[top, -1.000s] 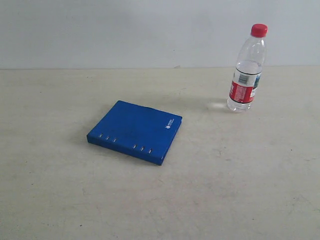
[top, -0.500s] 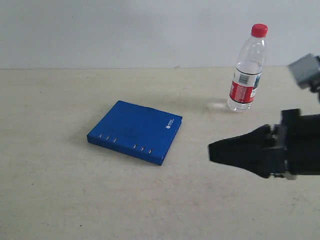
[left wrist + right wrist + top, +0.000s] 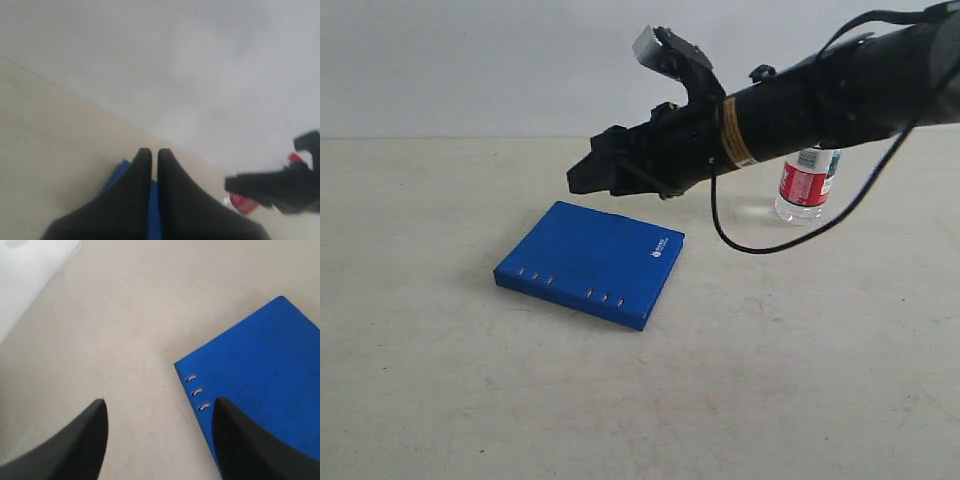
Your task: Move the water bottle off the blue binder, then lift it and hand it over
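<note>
The blue binder (image 3: 590,262) lies flat on the table, rivets toward the front. The water bottle (image 3: 805,190) stands on the table at the back right, apart from the binder; only its red label and base show behind my right arm. My right gripper (image 3: 582,178) reaches across the middle and hovers above the binder's far edge. In the right wrist view this gripper (image 3: 160,407) is open and empty over the binder's (image 3: 260,365) rivet corner. My left gripper (image 3: 150,152) is shut and empty, with the binder (image 3: 117,175) and the bottle's label (image 3: 242,204) beyond it.
The beige table (image 3: 450,380) ends at a plain white wall (image 3: 470,60) behind. My right arm (image 3: 800,100) spans the air from the right edge, with a black cable (image 3: 740,240) looping under it. The left arm is outside the exterior view.
My right arm came in from the right, descended and stretched left over the binder, now covering the bottle's top. Bottle and binder have not moved.
</note>
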### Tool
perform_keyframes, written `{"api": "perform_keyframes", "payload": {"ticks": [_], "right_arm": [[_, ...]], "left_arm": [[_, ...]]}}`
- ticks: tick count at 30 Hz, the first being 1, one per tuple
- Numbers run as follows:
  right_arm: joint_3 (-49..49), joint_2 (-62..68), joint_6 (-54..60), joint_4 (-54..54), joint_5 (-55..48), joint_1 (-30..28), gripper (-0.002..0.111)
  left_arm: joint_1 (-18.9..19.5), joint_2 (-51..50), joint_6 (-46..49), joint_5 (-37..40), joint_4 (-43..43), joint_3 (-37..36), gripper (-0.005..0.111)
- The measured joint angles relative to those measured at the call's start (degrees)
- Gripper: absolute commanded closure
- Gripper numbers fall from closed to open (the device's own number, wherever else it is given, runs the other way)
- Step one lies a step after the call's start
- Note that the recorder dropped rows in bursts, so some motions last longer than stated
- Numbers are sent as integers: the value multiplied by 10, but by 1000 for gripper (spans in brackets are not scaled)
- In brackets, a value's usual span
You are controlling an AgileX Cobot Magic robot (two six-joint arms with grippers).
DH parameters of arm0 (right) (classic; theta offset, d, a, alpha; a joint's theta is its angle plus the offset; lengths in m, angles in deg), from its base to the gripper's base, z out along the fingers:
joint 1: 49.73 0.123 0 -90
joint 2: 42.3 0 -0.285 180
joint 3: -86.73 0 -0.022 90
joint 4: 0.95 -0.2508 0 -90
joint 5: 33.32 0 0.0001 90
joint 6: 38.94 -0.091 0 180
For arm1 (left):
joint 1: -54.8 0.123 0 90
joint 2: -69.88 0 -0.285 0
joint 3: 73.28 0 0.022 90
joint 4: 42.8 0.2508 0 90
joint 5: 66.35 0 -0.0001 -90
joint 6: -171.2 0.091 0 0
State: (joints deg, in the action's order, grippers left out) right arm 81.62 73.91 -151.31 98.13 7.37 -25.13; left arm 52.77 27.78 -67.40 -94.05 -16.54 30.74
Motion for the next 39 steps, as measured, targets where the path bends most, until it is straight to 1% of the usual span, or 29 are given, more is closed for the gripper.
{"api": "perform_keyframes", "payload": {"ticks": [2,3,5,6,7,9,11,14,16,18,23,26,29,34,39], "right_arm": [[27,27,-5,2,-8,0,53],[42,38,-5,3,-26,0,53],[54,53,-3,5,-63,0,53],[56,58,-1,7,-97,0,53],[58,60,0,8,-120,0,53],[60,66,13,8,-171,0,53],[61,73,29,8,-198,0,53],[66,99,44,8,-208,0,53],[79,124,45,9,-210,0,53],[97,155,45,9,-210,0,53],[144,212,39,9,-199,0,53],[176,233,20,9,-199,-7,53],[197,248,-11,9,-189,-27,53],[203,277,-36,8,-91,-73,53],[204,285,-38,4,-14,-81,53]], "left_arm": [[-2,-106,-19,-58,46,20,102],[-3,-176,-26,-86,65,39,102],[-3,-267,-31,-113,82,70,102],[-3,-334,-32,-130,92,88,102],[-3,-376,-32,-143,99,105,100],[-3,-468,-40,-187,124,137,91],[-3,-548,-54,-240,154,166,77],[-6,-647,-76,-307,199,209,56],[-14,-702,-91,-339,210,233,49],[-24,-753,-102,-362,218,254,48],[-34,-830,-108,-375,223,280,50],[-34,-847,-109,-376,222,289,50],[-34,-848,-109,-384,219,292,50],[-34,-848,-109,-391,214,301,50],[-34,-848,-114,-392,213,324,50]]}}
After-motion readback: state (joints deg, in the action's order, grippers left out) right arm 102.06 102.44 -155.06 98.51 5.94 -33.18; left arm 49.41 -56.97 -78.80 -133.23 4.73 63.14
